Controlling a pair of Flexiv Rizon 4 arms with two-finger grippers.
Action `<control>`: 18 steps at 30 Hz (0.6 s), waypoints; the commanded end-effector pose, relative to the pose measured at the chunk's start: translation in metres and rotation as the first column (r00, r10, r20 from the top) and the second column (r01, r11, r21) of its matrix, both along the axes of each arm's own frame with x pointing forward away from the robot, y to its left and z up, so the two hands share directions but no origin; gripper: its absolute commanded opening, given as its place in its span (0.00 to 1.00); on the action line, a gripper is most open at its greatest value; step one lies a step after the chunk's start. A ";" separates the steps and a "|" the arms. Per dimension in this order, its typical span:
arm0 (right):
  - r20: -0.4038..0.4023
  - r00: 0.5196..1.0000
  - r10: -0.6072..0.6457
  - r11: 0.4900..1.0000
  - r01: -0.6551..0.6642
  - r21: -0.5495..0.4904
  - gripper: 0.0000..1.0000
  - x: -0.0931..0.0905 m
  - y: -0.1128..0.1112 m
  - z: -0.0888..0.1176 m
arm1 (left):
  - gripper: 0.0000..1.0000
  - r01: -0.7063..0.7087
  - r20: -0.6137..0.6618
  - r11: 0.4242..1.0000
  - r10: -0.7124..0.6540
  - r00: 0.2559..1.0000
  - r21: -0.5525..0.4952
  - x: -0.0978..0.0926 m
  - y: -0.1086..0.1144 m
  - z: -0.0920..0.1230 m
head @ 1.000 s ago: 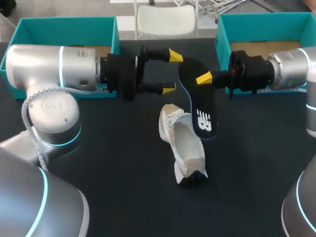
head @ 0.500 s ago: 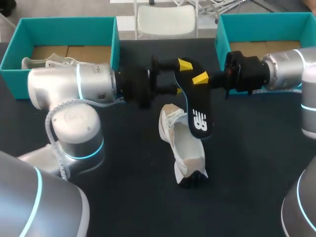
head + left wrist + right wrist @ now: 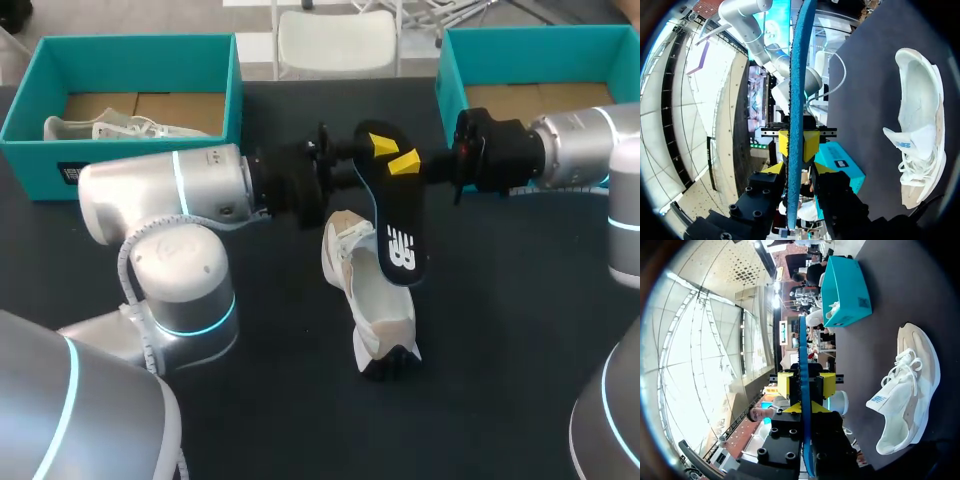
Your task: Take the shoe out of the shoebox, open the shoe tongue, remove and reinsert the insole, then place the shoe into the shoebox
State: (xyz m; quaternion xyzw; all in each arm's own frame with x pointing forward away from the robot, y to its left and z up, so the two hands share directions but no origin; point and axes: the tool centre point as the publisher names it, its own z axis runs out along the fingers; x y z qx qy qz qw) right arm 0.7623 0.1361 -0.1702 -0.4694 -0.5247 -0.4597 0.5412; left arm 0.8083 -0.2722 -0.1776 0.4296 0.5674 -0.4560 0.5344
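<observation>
Black insole (image 3: 402, 235) aloft, long axis far-to-near, white shoe (image 3: 378, 300) alongside, toe away

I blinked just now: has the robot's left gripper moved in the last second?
Yes. The left gripper has moved rightward, away from the left shoebox and up to the insole.

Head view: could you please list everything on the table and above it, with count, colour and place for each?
insole: 1, black with a white logo, blue edge, in the air over the table's middle
shoe: 1, white and beige, upright at the table's middle, under the insole
other shoe: 1, white, inside the left box
left box: 1, teal, far left corner
right box: 1, teal, far right corner
table: 1, black
left gripper: 1, black with yellow tips, at the insole's far end
right gripper: 1, black with yellow tips, shut on the insole's far end
</observation>
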 end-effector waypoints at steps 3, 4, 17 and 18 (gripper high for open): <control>0.000 1.000 -0.010 1.000 0.010 -0.002 0.00 -0.003 0.001 0.000 | 0.29 -0.004 -0.002 1.000 0.004 1.000 0.004 -0.003 -0.009 -0.004; 0.000 1.000 -0.010 1.000 0.010 -0.002 0.00 -0.003 0.001 0.000 | 0.27 -0.004 -0.007 1.000 0.004 1.000 0.002 -0.003 -0.010 -0.004; 0.014 1.000 -0.016 1.000 0.016 0.001 0.47 -0.005 -0.001 -0.002 | 0.00 -0.018 -0.025 1.000 0.018 1.000 0.003 0.000 -0.009 -0.004; 0.019 1.000 -0.023 1.000 0.023 -0.005 1.00 -0.007 -0.003 -0.002 | 0.00 -0.019 -0.026 1.000 0.020 0.999 0.004 0.001 -0.008 -0.003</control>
